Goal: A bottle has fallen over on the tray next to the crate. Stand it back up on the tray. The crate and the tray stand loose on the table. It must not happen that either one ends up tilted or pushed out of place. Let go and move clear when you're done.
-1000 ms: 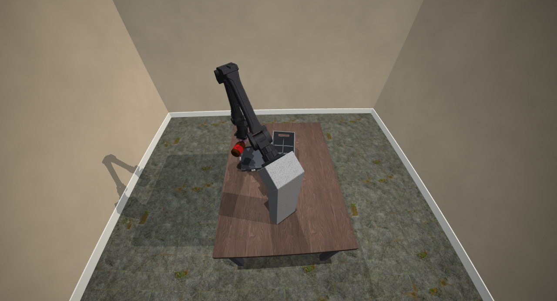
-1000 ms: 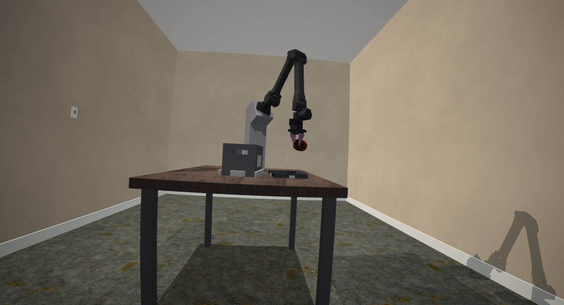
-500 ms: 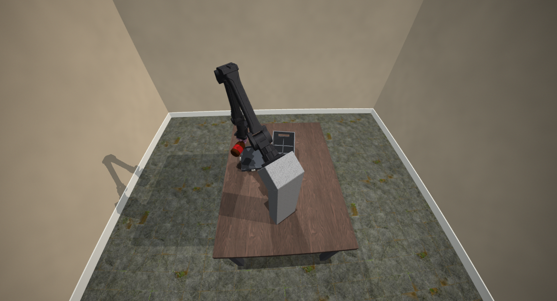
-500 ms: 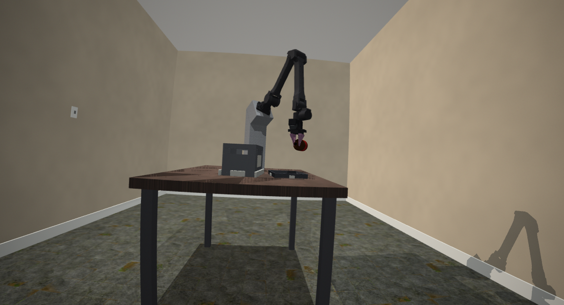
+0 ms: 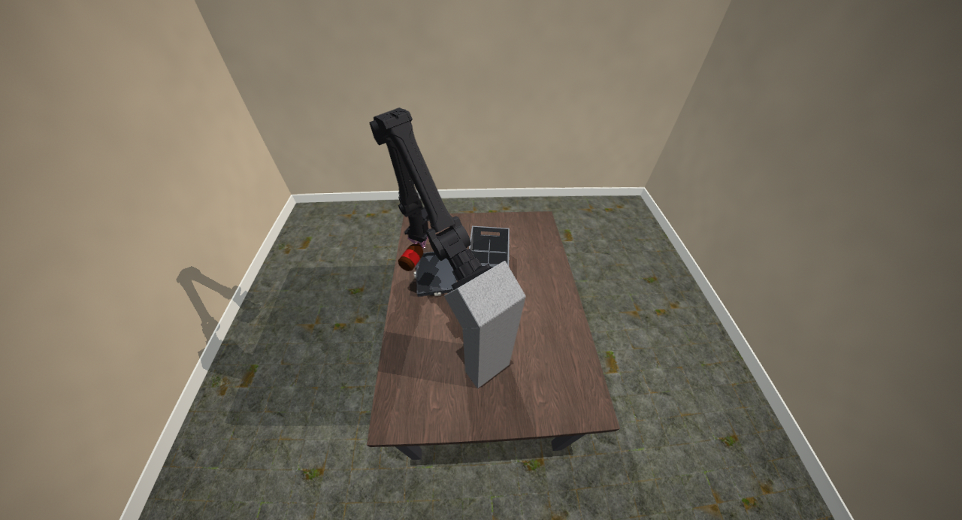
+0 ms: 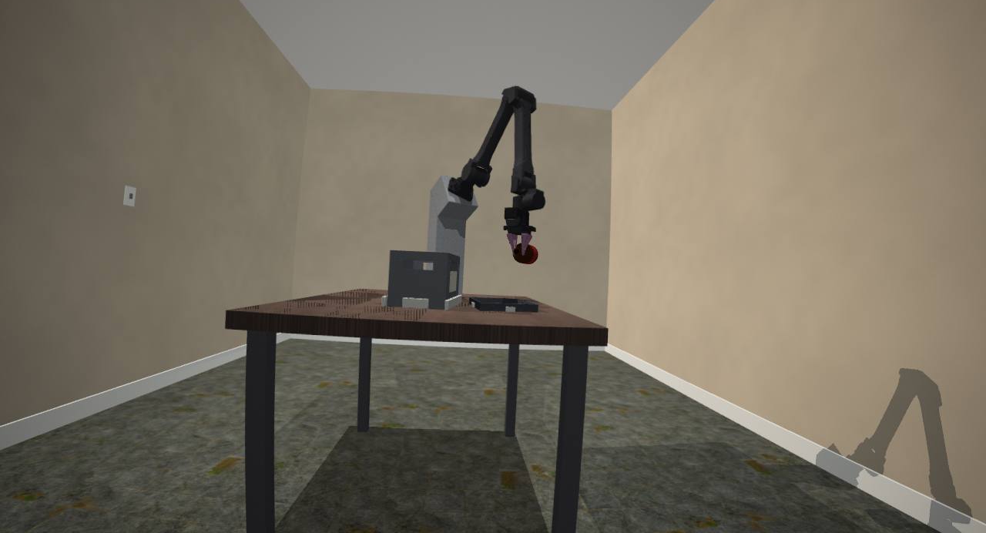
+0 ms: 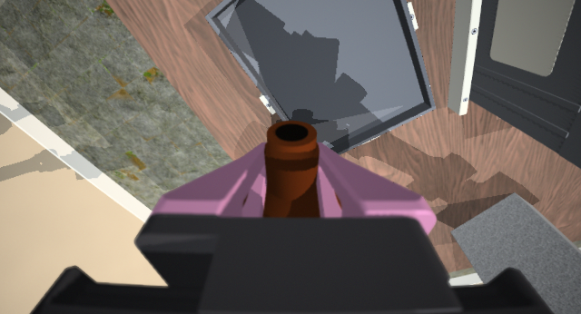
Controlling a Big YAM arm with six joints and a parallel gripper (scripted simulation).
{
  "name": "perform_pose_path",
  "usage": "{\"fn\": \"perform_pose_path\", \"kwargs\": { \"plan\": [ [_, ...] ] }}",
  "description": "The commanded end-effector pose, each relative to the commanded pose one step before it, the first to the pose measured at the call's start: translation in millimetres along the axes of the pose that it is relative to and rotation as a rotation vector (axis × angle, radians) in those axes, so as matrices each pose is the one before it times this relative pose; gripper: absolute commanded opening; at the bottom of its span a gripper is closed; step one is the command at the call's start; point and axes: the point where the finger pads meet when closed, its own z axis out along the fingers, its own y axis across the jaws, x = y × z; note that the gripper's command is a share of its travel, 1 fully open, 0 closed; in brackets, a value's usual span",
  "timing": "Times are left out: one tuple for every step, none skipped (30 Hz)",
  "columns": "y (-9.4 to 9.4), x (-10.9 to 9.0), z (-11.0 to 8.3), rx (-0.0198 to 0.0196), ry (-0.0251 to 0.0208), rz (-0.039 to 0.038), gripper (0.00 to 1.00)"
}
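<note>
The brown bottle with a red label [image 5: 410, 256] [image 6: 527, 254] [image 7: 291, 169] is in the air, well above table height. It lies close to horizontal, its base toward the top camera and its open mouth showing in the wrist view. My gripper [image 5: 421, 244] [image 6: 519, 251] [image 7: 291, 151] is shut on the bottle's neck with its pink fingers, pointing down. The dark grey tray [image 5: 430, 282] [image 6: 493, 307] [image 7: 377, 28] is flat on the table, below the bottle and to one side of it. The bottle's body is hidden behind the gripper in the wrist view.
The dark grey crate [image 5: 501, 240] [image 6: 417, 282] [image 7: 508, 92] stands upright beside the tray, with dividers inside. The arm's grey pedestal [image 5: 497, 328] [image 6: 447, 233] [image 7: 522, 237] stands on the table [image 5: 430, 396] [image 6: 323, 316]. The bottle hangs near the table's long edge.
</note>
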Motion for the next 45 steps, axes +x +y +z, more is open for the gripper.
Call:
{"fn": "perform_pose_path", "kwargs": {
  "plan": [
    [-0.85,-4.65,-11.36,-0.00446,-0.01363,0.01853,0.00],
    [0.00,0.00,0.00,0.00000,0.00000,0.00000,0.00],
    [0.00,0.00,0.00,0.00000,0.00000,0.00000,0.00],
    [0.00,0.00,0.00,0.00000,0.00000,0.00000,0.00],
    [0.00,0.00,0.00,0.00000,0.00000,0.00000,0.00],
    [0.00,0.00,0.00,0.00000,0.00000,0.00000,0.00],
    [0.00,0.00,0.00,0.00000,0.00000,0.00000,0.00],
    [0.00,0.00,0.00,0.00000,0.00000,0.00000,0.00],
    [0.00,0.00,0.00,0.00000,0.00000,0.00028,0.00],
    [0.00,0.00,0.00,0.00000,0.00000,0.00046,0.00],
    [0.00,0.00,0.00,0.00000,0.00000,0.00116,0.00],
    [0.00,0.00,0.00,0.00000,0.00000,0.00209,0.00],
    [0.00,0.00,0.00,0.00000,0.00000,0.00320,0.00],
    [0.00,0.00,0.00,0.00000,0.00000,0.00440,0.00],
    [0.00,0.00,0.00,0.00000,0.00000,0.00000,0.00],
    [0.00,0.00,0.00,0.00000,0.00000,0.00000,0.00],
    [0.00,0.00,0.00,0.00000,0.00000,0.00566,0.00],
    [0.00,0.00,0.00,0.00000,0.00001,0.00690,0.00],
    [0.00,0.00,0.00,0.00000,0.00001,0.00809,0.00],
    [0.00,0.00,0.00,0.00000,0.00000,0.00919,0.00],
    [0.00,0.00,0.00,0.00000,0.00000,0.01016,0.00],
    [0.00,0.00,0.00,0.00001,0.00000,0.01097,0.00],
    [0.00,0.00,0.00,0.00001,0.00000,0.01160,0.00],
    [0.00,0.00,0.00,0.00001,0.00000,0.01202,0.00],
    [0.00,0.00,0.00,0.00000,0.00000,0.01223,0.00],
    [0.00,0.01,0.00,0.00000,0.00001,0.01223,0.00],
    [0.00,0.01,0.00,0.00000,0.00002,0.01201,0.00],
    [0.00,0.01,0.00,0.00000,0.00003,0.01158,0.00],
    [0.00,0.01,0.00,-0.00001,0.00002,0.01095,0.00],
    [0.00,0.01,0.00,0.00000,0.00002,0.01015,0.00],
    [0.00,0.00,0.00,0.00000,0.00001,0.00918,0.00],
    [0.00,0.00,0.00,0.00000,0.00000,0.00000,0.00],
    [0.00,0.00,0.00,0.00000,0.00000,0.00000,0.00],
    [0.00,0.00,0.00,0.00001,0.00001,0.00809,0.00],
    [0.00,0.00,0.00,0.00000,0.00000,0.00690,0.00],
    [0.00,0.00,0.00,0.00000,0.00000,0.00566,0.00],
    [0.00,0.00,0.00,0.00000,0.00000,0.00441,0.00],
    [0.00,0.00,0.00,0.00000,0.00000,0.00320,0.00],
    [0.00,0.00,0.00,0.00000,0.00000,0.00209,0.00],
    [0.00,0.00,0.00,0.00000,0.00001,0.00116,0.00],
    [0.00,0.00,0.00,-0.00001,0.00002,0.00046,0.00],
    [0.00,0.00,0.00,-0.00001,0.00002,0.00007,0.00],
    [0.00,0.00,0.00,-0.00001,0.00002,0.00000,0.00],
    [0.00,0.00,0.00,-0.00001,0.00002,0.00000,0.00],
    [0.00,0.00,0.00,-0.00001,0.00001,0.00000,0.00]
  ]
}}
